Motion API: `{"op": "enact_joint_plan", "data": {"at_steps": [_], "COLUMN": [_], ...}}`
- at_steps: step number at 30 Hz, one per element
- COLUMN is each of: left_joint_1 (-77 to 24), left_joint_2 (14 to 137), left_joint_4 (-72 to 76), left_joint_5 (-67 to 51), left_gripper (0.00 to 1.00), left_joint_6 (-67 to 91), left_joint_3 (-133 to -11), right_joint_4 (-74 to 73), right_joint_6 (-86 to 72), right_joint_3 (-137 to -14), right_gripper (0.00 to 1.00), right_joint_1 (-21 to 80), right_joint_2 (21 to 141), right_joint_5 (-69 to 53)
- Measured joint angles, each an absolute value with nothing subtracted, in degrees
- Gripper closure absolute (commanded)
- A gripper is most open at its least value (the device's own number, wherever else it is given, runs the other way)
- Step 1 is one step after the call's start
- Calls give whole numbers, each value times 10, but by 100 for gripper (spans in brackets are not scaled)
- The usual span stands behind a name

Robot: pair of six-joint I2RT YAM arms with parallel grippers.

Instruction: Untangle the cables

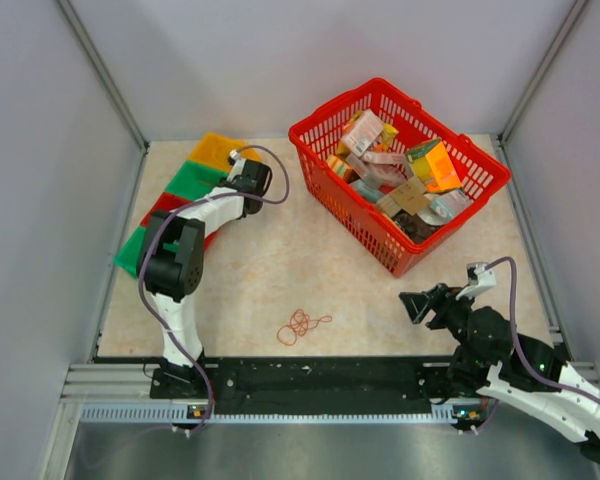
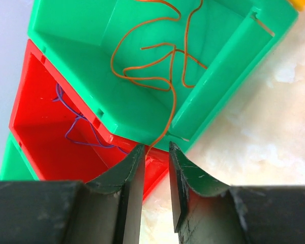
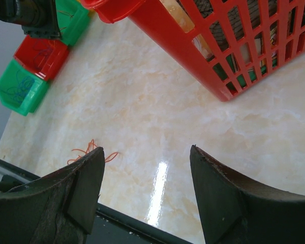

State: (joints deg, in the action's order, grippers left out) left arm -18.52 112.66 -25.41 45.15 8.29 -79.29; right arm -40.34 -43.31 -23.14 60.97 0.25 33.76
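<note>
An orange cable (image 2: 152, 66) lies looped in a green bin (image 2: 218, 66); one strand trails down to my left gripper (image 2: 156, 147). Its jaws stand a narrow gap apart, and the strand ends at the left fingertip without being clamped. A purple cable (image 2: 79, 124) lies in the red bin (image 2: 35, 132) beside it. In the top view my left gripper (image 1: 238, 165) hovers over the bins at the far left. A small orange-red cable bundle (image 1: 302, 325) lies on the table near the front; it also shows in the right wrist view (image 3: 86, 151). My right gripper (image 3: 147, 150) is partly open and empty, above the table at the front right (image 1: 412, 303).
A row of yellow (image 1: 215, 150), green (image 1: 195, 180), red (image 1: 160, 208) and green (image 1: 132, 250) bins runs along the left edge. The nearest green bin (image 3: 18, 89) holds a blue cable. A red basket (image 1: 345, 215) full of packets stands at the back right.
</note>
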Motion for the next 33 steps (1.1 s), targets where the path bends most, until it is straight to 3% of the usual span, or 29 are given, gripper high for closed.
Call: {"op": "enact_joint_plan", "data": {"at_steps": [4, 11, 25, 33], "left_joint_1": [-187, -179, -172, -157], "left_joint_2": [1143, 1158, 1158, 1143], "left_joint_4": [-258, -272, -281, -271], "left_joint_5": [461, 471, 444, 368], "left_gripper": [77, 100, 100, 100], "left_joint_6": [85, 91, 100, 125], "left_joint_3": [-798, -813, -861, -894], "right_joint_4": [-403, -403, -403, -403], "right_joint_6": [-433, -433, -433, -433], "right_joint_3": [-231, -231, -231, -231], "right_gripper": [32, 32, 32, 32], "right_joint_1": [610, 610, 610, 610], "right_joint_2": [3, 3, 3, 3], "right_joint_5": [338, 338, 338, 338]}}
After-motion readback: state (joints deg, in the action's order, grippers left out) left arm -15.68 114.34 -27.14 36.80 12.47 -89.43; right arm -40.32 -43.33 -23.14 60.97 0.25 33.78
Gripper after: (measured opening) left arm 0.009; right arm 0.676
